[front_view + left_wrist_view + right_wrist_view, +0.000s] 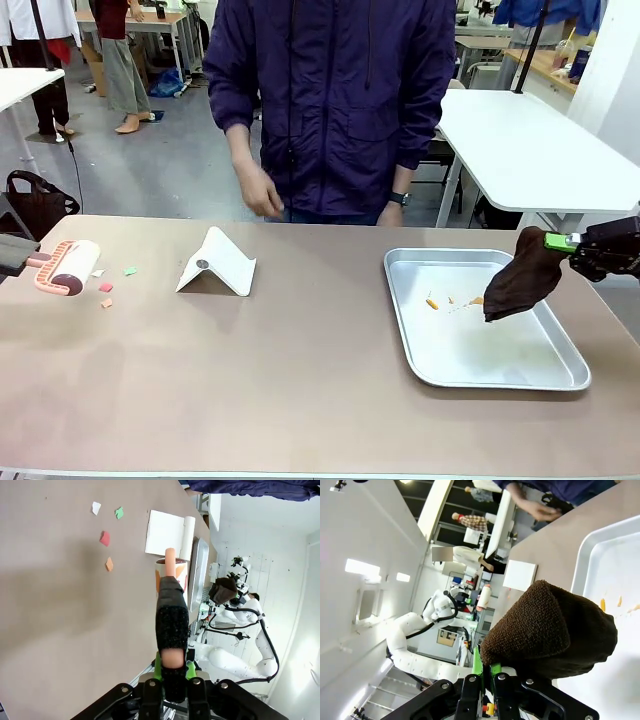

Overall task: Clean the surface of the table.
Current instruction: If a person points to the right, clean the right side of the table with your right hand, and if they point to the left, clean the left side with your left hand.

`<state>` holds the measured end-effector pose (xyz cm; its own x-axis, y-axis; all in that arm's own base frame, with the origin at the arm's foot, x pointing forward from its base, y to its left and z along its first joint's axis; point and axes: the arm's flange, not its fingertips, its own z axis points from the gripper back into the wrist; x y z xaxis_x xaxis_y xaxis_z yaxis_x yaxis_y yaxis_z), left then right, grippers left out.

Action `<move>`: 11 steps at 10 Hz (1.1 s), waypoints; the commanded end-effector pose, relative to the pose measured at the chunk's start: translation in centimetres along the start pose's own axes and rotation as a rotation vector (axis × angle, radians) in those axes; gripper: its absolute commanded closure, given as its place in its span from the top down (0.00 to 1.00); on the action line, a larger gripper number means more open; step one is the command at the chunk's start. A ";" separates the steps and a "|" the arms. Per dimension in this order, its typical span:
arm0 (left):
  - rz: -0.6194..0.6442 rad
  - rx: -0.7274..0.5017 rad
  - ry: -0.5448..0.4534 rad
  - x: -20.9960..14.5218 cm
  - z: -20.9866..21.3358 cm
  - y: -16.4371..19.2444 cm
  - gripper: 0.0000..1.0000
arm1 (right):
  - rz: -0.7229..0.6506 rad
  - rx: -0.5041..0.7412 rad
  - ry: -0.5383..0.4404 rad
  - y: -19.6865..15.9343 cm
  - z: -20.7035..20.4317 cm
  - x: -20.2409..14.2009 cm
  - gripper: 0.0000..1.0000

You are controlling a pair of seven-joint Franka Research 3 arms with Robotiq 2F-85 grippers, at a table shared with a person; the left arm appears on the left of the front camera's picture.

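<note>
The brownish-tan table (300, 380) spans the front view. At its far left my left gripper (22, 258) is shut on the handle of a pink lint roller (68, 266), whose drum is held above the table near small paper scraps (105, 288). In the left wrist view the same gripper (172, 666) clamps the roller handle (171, 625), with the scraps (104, 538) ahead on the left. On the right, my right gripper (572, 243) is shut on a dark brown cloth (520, 280) that hangs over a metal tray (500, 375). That cloth (550, 630) bulges above the gripper (485, 666) in the right wrist view.
A white folded card (216, 263) stands left of centre. Orange crumbs (432, 302) lie in the tray. A person in a dark jacket stands at the far edge, one hand (262, 193) hanging above the table. A white table (530, 150) stands behind on the right.
</note>
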<state>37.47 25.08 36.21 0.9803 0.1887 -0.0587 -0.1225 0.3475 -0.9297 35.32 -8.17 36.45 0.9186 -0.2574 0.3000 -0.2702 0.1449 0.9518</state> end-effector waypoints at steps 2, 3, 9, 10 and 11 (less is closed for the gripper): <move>-0.006 0.002 0.002 -0.5 0.0 -0.3 0.00 | 0.000 -0.006 0.005 0.6 0.1 0.1 0.00; -0.006 0.002 0.002 -0.5 0.0 -0.3 0.00 | 0.000 -0.006 0.005 0.6 0.1 0.1 0.00; -0.006 0.002 0.002 -0.5 0.0 -0.3 0.00 | 0.000 -0.006 0.005 0.6 0.1 0.1 0.00; -0.006 0.002 0.002 -0.5 0.0 -0.3 0.00 | 0.000 -0.006 0.005 0.6 0.1 0.1 0.00; -0.006 0.002 0.002 -0.5 0.0 -0.3 0.00 | 0.000 -0.006 0.005 0.6 0.1 0.1 0.00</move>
<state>37.47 25.08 36.21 0.9803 0.1887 -0.0586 -0.1225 0.3475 -0.9297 35.32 -8.17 36.45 0.9186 -0.2574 0.2999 -0.2702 0.1449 0.9518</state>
